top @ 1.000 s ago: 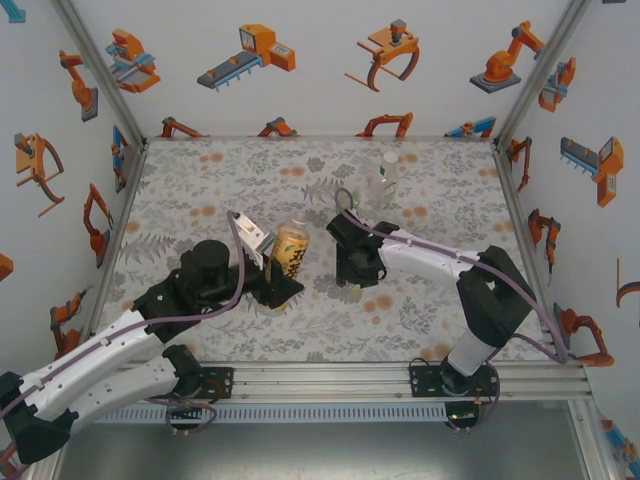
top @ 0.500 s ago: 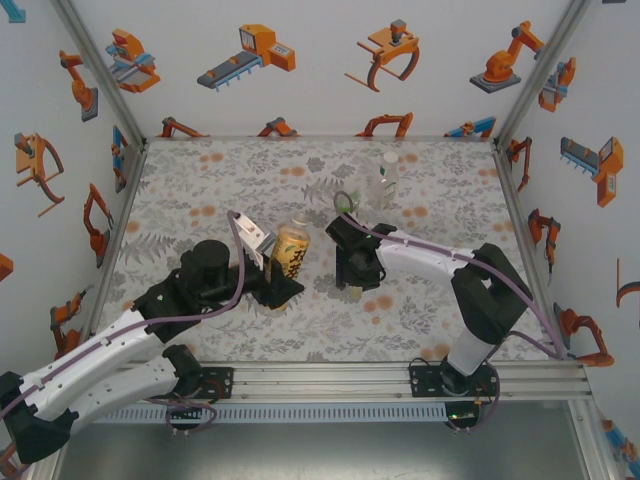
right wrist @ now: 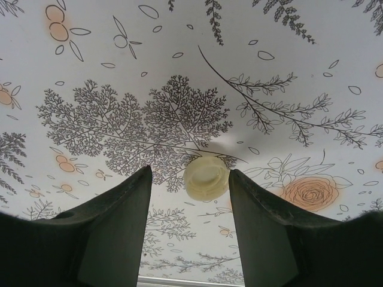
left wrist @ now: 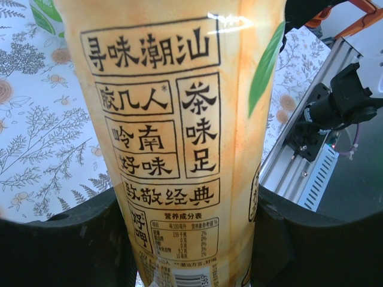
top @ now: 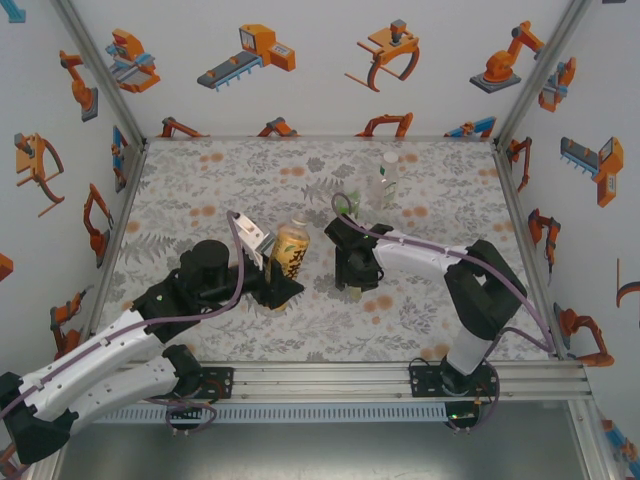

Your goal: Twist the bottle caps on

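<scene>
the left gripper (top: 279, 286) was shut tight on the amber bottle (top: 291, 250), low down on its yellow label, and it held the bottle up in the air, well above the table (top: 200, 180), near the middle and a bit to the left. the top of this bottle looked bare, with no cap on it. just to the right of it, the right gripper (right wrist: 190, 174) pointed down at the table with its jaws partly open and nothing in them. a pale round cap (right wrist: 206, 177) lay flat on the table between the two fingers, closer to the right finger (right wrist: 263, 233) than to the left one, and as far as could be seen neither finger touched it. a clear bottle (top: 387, 180) stood far back on the right, well apart from all this. the step in hand looked like picking up the cap. to do it well, the right gripper should slide a little so the cap sits in the middle of the gap, then go down until the fingers are beside the cap's rim, and close softly. the cap is small and smooth, so a squeeze from one side only could flick it away. it should be kept flat, open side down, so it can go straight onto the neck. the left gripper should keep the bottle upright and not let it turn when the cap gets twisted on.
</scene>
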Robot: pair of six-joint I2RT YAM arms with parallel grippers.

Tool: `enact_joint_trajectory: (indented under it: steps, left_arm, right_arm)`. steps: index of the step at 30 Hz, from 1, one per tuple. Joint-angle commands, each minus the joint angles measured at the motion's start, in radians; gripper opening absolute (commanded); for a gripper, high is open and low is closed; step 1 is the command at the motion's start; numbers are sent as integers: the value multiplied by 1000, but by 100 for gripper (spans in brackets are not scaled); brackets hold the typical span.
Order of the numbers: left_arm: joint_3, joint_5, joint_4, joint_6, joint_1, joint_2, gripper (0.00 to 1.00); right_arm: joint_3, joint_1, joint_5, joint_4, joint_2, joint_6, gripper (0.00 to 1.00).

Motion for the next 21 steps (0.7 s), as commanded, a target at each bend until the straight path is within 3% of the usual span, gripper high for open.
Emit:
enact_joint_trajectory:
  steps: [1, 10, 18, 21]
  left_arm:
    - [40, 8, 8, -10, 6, -7, 4]
    - [40, 7, 5, -12, 6, -9, 4]
    - [40, 7, 4, -14, 6, -9, 4]
    - [39, 8, 3, -17, 6, -9, 4]
  right_arm:
    - [0, -7, -4, 1, 18, -6, 51]
    - [-23, -9, -18, 20, 31, 2, 45]
    - [-36, -10, -42, 45, 23, 15, 22]
    - [-32, -10, -60, 51, 8, 19, 18]
